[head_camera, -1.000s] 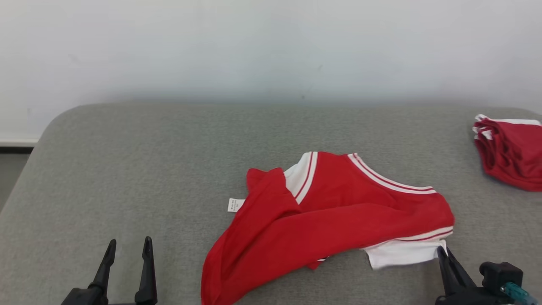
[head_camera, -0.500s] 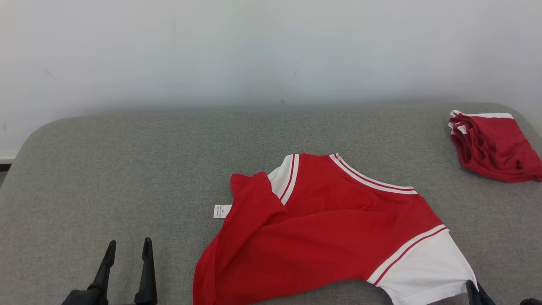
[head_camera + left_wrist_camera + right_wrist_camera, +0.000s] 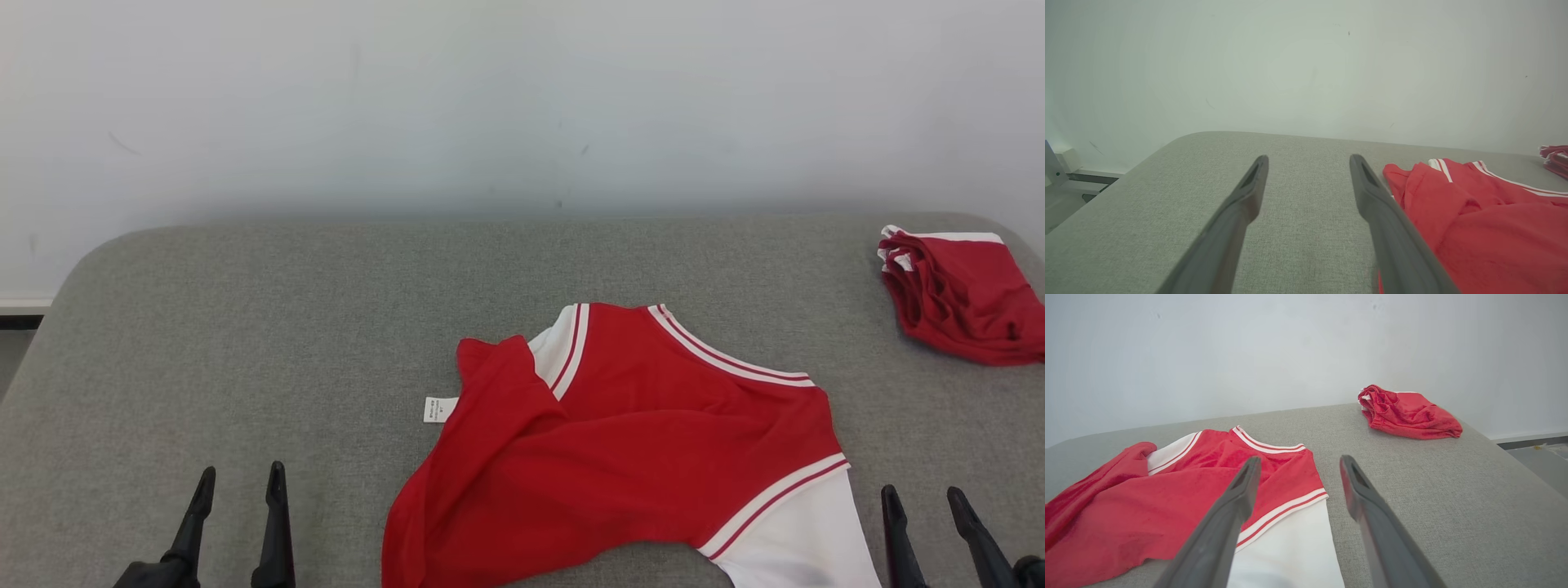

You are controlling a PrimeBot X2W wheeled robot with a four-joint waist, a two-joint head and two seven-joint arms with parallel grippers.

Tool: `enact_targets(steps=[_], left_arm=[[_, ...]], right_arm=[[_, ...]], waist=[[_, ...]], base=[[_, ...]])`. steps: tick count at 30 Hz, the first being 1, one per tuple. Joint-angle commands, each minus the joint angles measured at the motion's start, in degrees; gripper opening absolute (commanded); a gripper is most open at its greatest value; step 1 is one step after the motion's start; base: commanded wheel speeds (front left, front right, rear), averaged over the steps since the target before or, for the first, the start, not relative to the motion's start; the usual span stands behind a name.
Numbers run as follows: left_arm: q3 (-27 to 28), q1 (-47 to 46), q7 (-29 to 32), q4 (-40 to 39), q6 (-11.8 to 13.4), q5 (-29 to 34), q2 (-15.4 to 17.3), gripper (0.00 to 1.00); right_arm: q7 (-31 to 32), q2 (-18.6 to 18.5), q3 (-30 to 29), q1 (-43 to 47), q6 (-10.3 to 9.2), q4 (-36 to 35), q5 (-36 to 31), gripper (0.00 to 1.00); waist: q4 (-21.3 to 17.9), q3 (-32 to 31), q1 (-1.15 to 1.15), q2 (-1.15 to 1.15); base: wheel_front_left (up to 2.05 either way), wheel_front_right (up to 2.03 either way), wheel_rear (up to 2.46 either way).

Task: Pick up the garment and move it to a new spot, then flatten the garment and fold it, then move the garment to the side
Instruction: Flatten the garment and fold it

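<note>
Just left of R hand, spread wide & empty, lies garment; L hand wide too.

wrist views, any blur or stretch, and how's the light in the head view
Left wrist view: the left end effector looms large and soft toward the bottom edge, wide-angle stretch. Right wrist view: the right end effector likewise, the garment fairly sharp. Head view: even, diffuse light, faint shadow under the garment's hem, no glare.
</note>
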Motion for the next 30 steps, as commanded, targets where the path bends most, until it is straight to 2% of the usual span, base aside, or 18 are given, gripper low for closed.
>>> enact_targets(steps=[1, 8, 17, 30], left_arm=[[0.3, 1.03, -0.18, -0.15, 0.07, -0.4, 0.28, 1.0], [0.58, 2.75, -0.18, -1.65, 0.07, 1.55, 0.02, 1.0], [-0.4, 3.22, -0.18, -2.21, 0.07, 1.76, 0.6, 1.0], [-1.26, 3.48, -0.18, -2.93, 0.07, 1.13, 1.18, 1.0]], right_arm=[[-0.94, 0.45, 0.31, -0.59, -0.16, -0.32, -0.74, 1.0], [-5.27, 1.08, 2.76, -3.1, -0.16, 1.75, -1.36, 1.0], [-10.14, -0.3, 8.78, -8.43, -0.16, 10.38, 0.8, 1.0], [-12.68, -1.5, 11.91, -13.1, -0.16, 16.81, 1.98, 1.0]], waist=[[-0.03, -0.25, 0.0, 0.0], [-0.66, -0.81, 0.0, 0.0], [-0.6, -0.68, 0.0, 0.0], [-0.17, -0.31, 0.0, 0.0]], base=[[0.0, 0.0, 0.0], [0.0, 0.0, 0.0], [0.0, 0.0, 0.0], [0.0, 0.0, 0.0]])
